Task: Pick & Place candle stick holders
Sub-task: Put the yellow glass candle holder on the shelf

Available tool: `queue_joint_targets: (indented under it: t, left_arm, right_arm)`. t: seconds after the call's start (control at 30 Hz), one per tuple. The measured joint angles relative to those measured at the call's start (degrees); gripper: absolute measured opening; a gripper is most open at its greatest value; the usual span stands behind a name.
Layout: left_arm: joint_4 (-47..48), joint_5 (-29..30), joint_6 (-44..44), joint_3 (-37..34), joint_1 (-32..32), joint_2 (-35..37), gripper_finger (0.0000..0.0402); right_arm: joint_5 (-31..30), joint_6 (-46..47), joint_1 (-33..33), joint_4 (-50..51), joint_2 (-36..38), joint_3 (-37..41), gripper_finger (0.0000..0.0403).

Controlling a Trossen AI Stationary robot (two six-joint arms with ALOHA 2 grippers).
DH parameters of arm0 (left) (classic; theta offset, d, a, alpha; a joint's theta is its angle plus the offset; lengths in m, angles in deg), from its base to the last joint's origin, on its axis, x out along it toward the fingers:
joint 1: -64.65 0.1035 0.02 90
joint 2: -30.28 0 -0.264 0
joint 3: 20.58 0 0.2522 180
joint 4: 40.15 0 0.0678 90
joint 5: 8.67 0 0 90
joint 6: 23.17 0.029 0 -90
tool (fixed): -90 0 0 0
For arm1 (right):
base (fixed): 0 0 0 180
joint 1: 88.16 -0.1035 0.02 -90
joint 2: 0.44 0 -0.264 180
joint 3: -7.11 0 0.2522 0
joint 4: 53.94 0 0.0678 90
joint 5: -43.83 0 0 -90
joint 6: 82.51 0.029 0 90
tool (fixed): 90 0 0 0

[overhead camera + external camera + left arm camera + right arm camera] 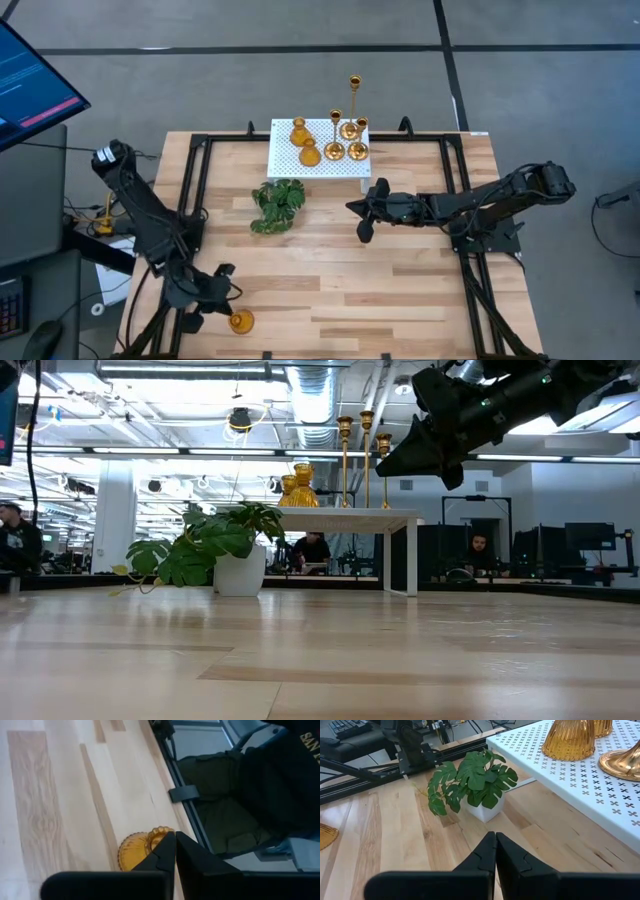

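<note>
Candle stick holders (pixel 335 140) stand in a cluster on the white perforated platform (pixel 287 160) at the far edge of the wooden bench (pixel 400 290): two short, squat amber ones on the platform's left part, and several tall thin-stemmed gold ones on round bases on its right part. In the low view the tall stems (pixel 367 457) rise above the platform top beside a squat holder (pixel 302 487). One more squat amber holder (pixel 241 322) lies apart from the rest, near the bench's front left corner; in the left wrist view it (pixel 140 851) sits on the wood just beyond the fingertips. The left claw (pixel 222 283) is next to that lone holder, clenched with nothing between its fingers. The right claw (pixel 366 212) hangs over the middle of the bench, in front of the platform and to the right of the green potted plant (pixel 277 205), also clenched and empty. People sit at desks in the room behind the bench.
</note>
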Motion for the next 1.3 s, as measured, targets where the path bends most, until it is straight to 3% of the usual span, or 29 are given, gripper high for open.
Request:
queue_joint_targets:
  t: [0.5, 0.67, 1.07, 1.3]
  left_arm:
    - [0.0, 0.0, -0.5, 0.0, 0.3, -5.9, 0.0124]
    - [-0.1, 0.0, -3.5, 0.0, 0.3, -8.6, 0.0145]
    - [-1.5, 0.0, -5.5, 0.2, 0.3, -14.2, 0.0143]
    - [-1.5, 1.5, -5.4, 0.2, 0.3, -14.2, 0.0082]
  right_arm:
    - [0.2, 0.0, -0.1, 0.0, 0.0, 0.0, 0.0000]
    - [0.2, 0.0, -0.1, 0.0, 0.0, 0.0, 0.0000]
    - [0.4, 0.0, -0.1, 0.2, 0.0, 0.0, 0.0000]
    - [0.4, 0.0, -0.1, 0.7, 0.0, 0.0, 0.0000]
